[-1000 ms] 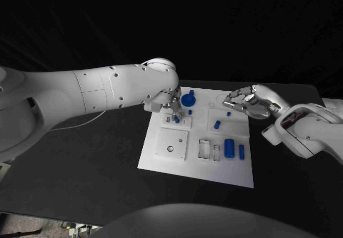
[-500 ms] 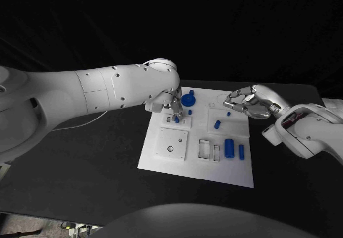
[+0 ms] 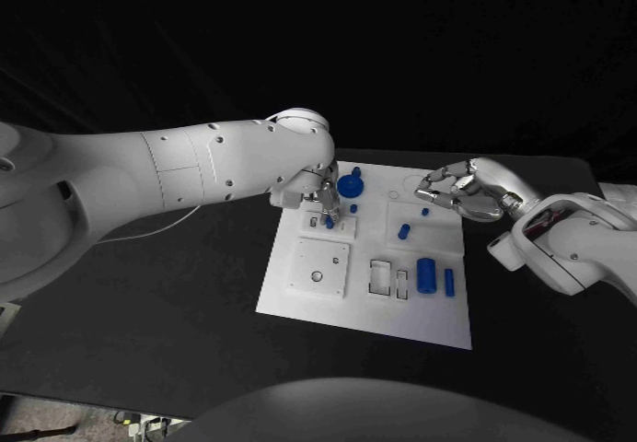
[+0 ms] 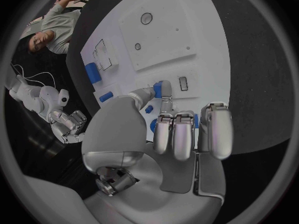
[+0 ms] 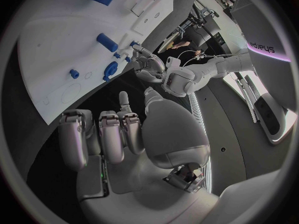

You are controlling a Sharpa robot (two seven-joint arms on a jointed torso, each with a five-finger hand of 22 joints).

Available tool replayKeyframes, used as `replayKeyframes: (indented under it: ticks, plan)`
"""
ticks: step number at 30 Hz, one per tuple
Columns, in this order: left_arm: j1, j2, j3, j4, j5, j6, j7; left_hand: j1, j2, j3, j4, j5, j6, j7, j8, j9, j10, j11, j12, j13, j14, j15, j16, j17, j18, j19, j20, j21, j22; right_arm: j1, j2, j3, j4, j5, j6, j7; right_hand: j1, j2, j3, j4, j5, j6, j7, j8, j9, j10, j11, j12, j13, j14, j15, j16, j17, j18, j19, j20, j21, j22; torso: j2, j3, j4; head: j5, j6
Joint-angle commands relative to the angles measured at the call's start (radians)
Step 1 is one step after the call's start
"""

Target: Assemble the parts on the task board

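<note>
The white task board [image 3: 365, 313] is lying in the middle of the black bench [image 3: 159, 322]. The left hand [image 3: 316, 196] is reaching over the board's far left corner and pinching a small blue peg [image 3: 330, 221] between thumb and one finger, the peg standing upright over a small square plate with a slot; the remaining fingers are curling in side by side, as the left wrist view is showing [image 4: 161, 89]. Just beside that hand, a round blue knob [image 3: 349, 186] is sitting near the board's far edge. The right hand [image 3: 454, 191] is hovering over the board's far right corner with its fingers curled in toward the palm and nothing in them. Between the hands, two short blue pegs [image 3: 403, 232] are lying on the board. Nearer the robot, a large blue cylinder [image 3: 426, 274] and a thinner blue bar [image 3: 449, 282] are lying beside two rectangular recesses [image 3: 381, 276].
</note>
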Motion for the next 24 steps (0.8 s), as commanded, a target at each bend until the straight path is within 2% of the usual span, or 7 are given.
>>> replayKeyframes:
  ticks: [1, 20, 24]
  plan:
    - [-0.010, 0.000, -0.005, 0.002, -0.005, -0.005, -0.172, 0.004, 0.018, 0.125, -0.131, 0.006, 0.035, -0.027, 0.004, 0.002, 0.100, -0.023, 0.003, 0.263, 0.103, -0.007, 0.003, 0.263, 0.000, 0.037, -0.006, 0.003, 0.221, -0.002, -0.001, 0.000, 0.001, -0.009, 0.014, 0.002, 0.008, 0.001, -0.001, -0.004, 0.004, 0.006, 0.001, 0.004, 0.000, 0.106, 0.002, 0.004, 0.263, 0.104, 0.004, 0.003, 0.263, 0.015, 0.024, 0.004, -0.008, 0.225, 0.000, -0.0004, 0.0000, 0.000, 0.000]
    - [-0.010, -0.024, -0.004, 0.024, 0.000, -0.060, -0.164, 0.000, 0.018, 0.127, -0.133, 0.009, 0.036, -0.028, 0.005, 0.005, 0.100, -0.024, 0.003, 0.263, 0.103, -0.008, 0.003, 0.263, 0.000, 0.037, -0.007, 0.001, 0.220, -0.004, -0.004, 0.000, -0.002, -0.009, 0.014, 0.002, 0.011, 0.002, -0.001, -0.004, 0.005, 0.006, 0.001, 0.005, 0.000, 0.106, 0.001, 0.004, 0.263, 0.104, 0.004, 0.003, 0.263, 0.017, 0.018, 0.004, -0.016, 0.222, -0.001, 0.0003, 0.0004, 0.000, 0.000]
    - [-0.010, -0.030, 0.001, 0.031, 0.000, -0.072, -0.162, -0.005, 0.016, 0.128, -0.133, 0.013, 0.038, -0.029, 0.006, 0.007, 0.100, -0.024, 0.003, 0.263, 0.103, -0.008, 0.003, 0.263, 0.001, 0.036, -0.007, -0.001, 0.220, -0.004, -0.005, 0.000, -0.002, -0.009, 0.014, 0.001, 0.012, 0.002, -0.001, -0.004, 0.005, 0.006, 0.000, 0.005, 0.000, 0.106, 0.001, 0.004, 0.263, 0.104, 0.003, 0.003, 0.263, 0.017, 0.018, 0.004, -0.016, 0.222, 0.000, -0.0004, 0.0002, -0.003, 0.000]
